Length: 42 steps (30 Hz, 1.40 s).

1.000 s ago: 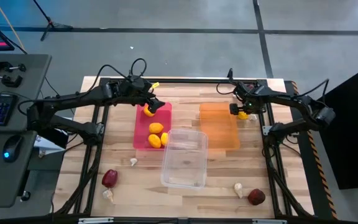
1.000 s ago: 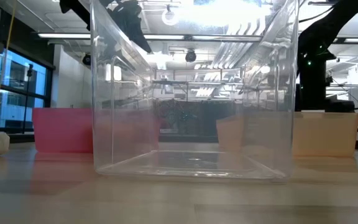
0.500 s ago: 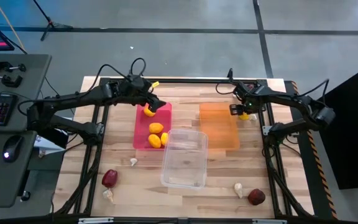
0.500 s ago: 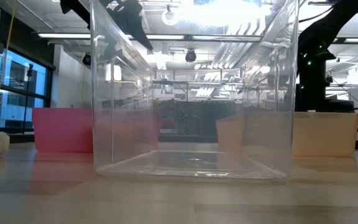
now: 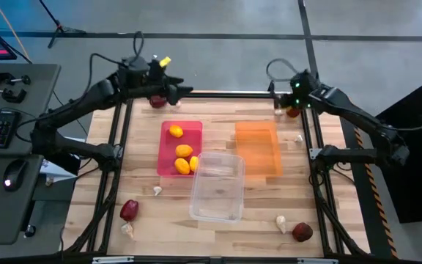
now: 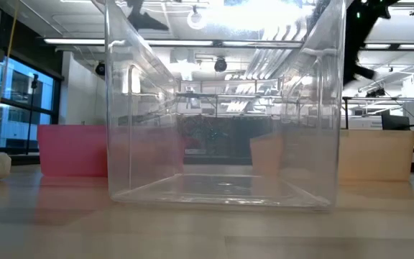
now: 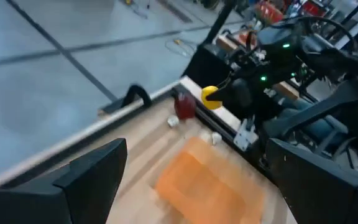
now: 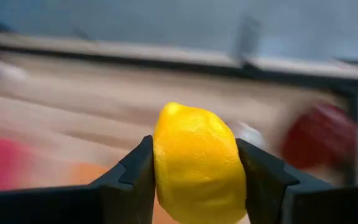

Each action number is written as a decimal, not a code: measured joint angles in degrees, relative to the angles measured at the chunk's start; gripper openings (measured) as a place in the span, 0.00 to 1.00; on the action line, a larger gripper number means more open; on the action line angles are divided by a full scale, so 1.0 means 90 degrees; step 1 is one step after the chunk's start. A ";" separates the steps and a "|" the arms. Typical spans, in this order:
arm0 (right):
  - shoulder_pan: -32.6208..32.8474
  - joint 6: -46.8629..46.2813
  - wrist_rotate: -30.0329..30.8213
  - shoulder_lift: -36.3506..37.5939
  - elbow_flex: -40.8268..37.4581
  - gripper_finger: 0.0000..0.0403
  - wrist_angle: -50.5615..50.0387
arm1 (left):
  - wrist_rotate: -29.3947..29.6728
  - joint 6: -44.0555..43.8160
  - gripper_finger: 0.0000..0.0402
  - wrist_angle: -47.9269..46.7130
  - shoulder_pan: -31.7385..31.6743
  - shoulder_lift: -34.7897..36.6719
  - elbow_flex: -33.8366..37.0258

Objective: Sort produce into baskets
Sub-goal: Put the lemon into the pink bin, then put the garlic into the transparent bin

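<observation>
My right gripper (image 8: 196, 168) is shut on a yellow lemon (image 8: 196, 163), raised over the table's far right corner (image 5: 293, 103); the lemon also shows in the left wrist view (image 7: 211, 98). My left gripper (image 5: 177, 89) is open and empty, raised over the far edge behind the pink basket (image 5: 165, 158). The pink basket holds four lemons (image 5: 175, 132) on its floor. The orange basket (image 5: 258, 150) and the clear basket (image 5: 217, 187) hold nothing that I can see. Beets (image 5: 129, 210) and garlic bulbs (image 5: 157, 191) lie on the table. My right gripper pinches the lemon's two opposite sides (image 8: 160, 165) between its two fingers, across its middle. The lemon is lifted clear of the table.
A beet (image 5: 157, 100) lies at the far edge by my left gripper, another (image 7: 184, 107) at the far right with garlic (image 7: 173, 122) beside it. A beet (image 5: 302, 232) and garlic (image 5: 280, 222) lie near right, garlic (image 5: 127, 229) near left. A black frame rims the table.
My left gripper has let go of a lemon, which now lies in the pink basket's far end, and has risen toward the far edge. My right gripper has risen from beside the orange basket toward the far right corner, carrying its lemon clear of the table.
</observation>
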State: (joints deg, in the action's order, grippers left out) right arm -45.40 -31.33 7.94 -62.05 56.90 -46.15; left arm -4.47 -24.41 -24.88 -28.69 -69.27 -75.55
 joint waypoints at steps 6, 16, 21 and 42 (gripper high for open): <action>0.0765 -0.0376 -0.1248 -0.0420 -0.0031 0.39 0.2062 | -0.0112 0.0198 0.93 -0.0732 -0.0019 0.0246 -0.0165; 0.2860 -0.0981 -0.1551 -0.3186 -0.0163 0.44 0.6806 | 0.0150 -0.0112 0.93 -0.1209 -0.0003 0.0806 -0.0123; 0.3196 -0.1023 -0.1580 -0.4304 0.0105 0.44 0.8500 | 0.0315 -0.0275 0.93 -0.1212 -0.0007 0.0940 -0.0123; 0.3336 -0.0325 -0.1549 -0.5393 0.1492 0.76 0.8233 | 0.0368 -0.0625 0.93 -0.0589 0.0258 0.0940 -0.0121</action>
State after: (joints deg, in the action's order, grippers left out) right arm -15.37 -34.25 -6.00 -110.59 70.33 27.95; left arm -1.16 -30.03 -30.18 -26.37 -60.82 -76.64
